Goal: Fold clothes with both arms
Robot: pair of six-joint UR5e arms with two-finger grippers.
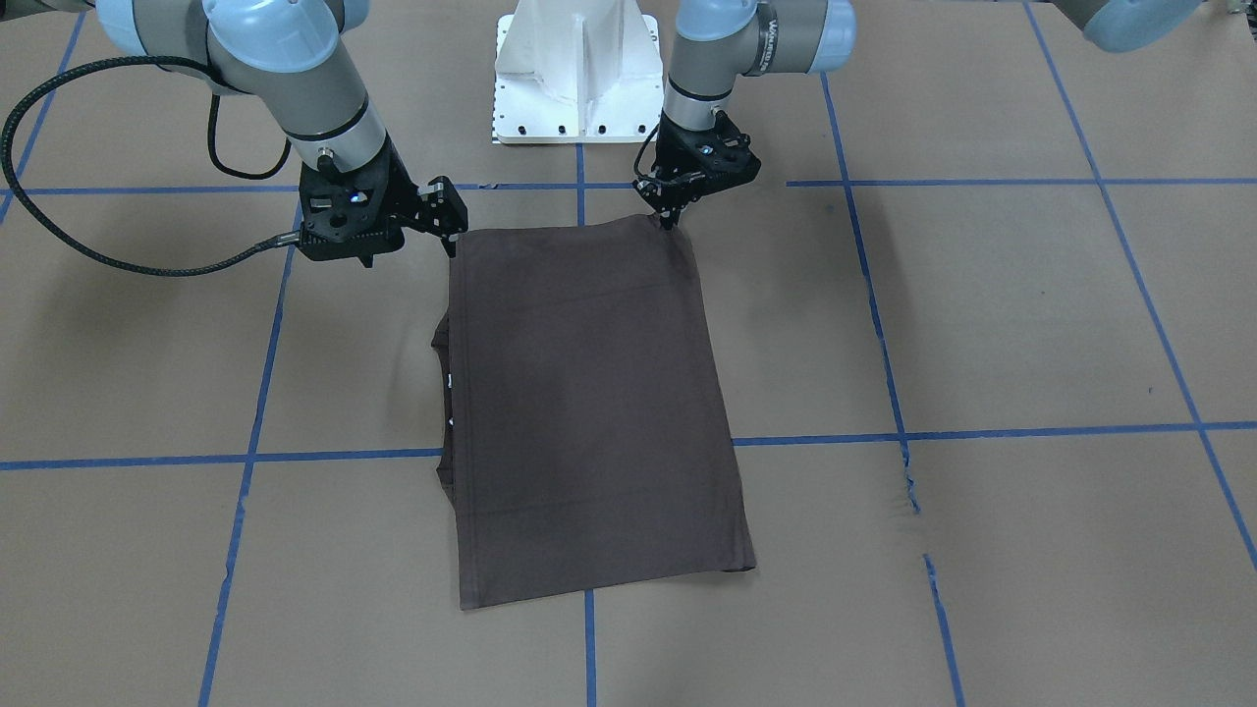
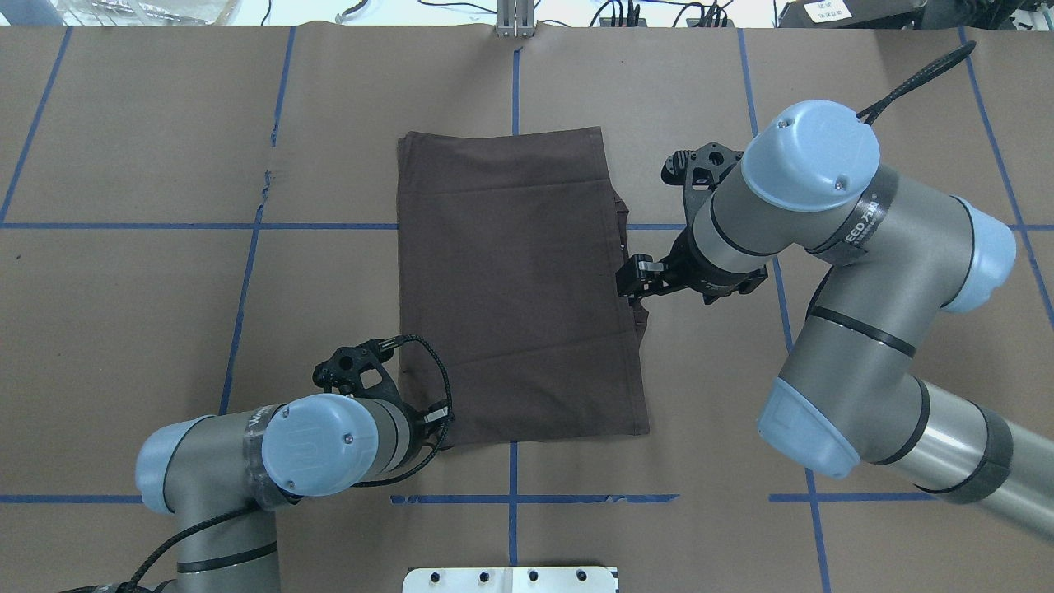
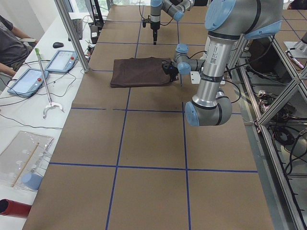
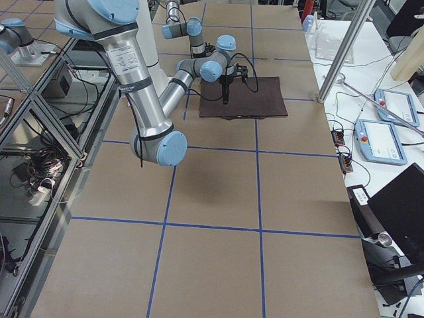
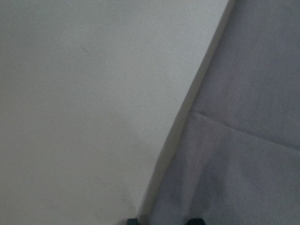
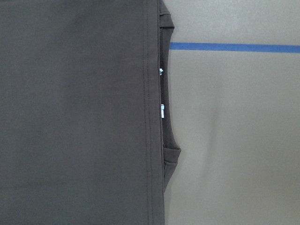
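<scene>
We judge folding nearly done: the dark brown-grey knit T-shirt (image 2: 510, 288) lies rectangular; one halving may remain. Left tool (image 1: 670, 218), 7 o'clock corner, closed; right tool (image 2: 632, 284), 3 o'clock: cannot tell.

L arm (image 2: 222, 535), R arm (image 2: 856, 354): grey metal, lt-blue joint caps (image 2: 317, 445), blk cables (image 1: 98, 260).

A dark brown T-shirt (image 2: 515, 288) lies folded into a rectangle at mid-frame on the table (image 2: 123, 313). The left tool (image 2: 436, 414) sits at its lower-left corner, and the right tool (image 2: 631, 278) at its right edge.
</scene>
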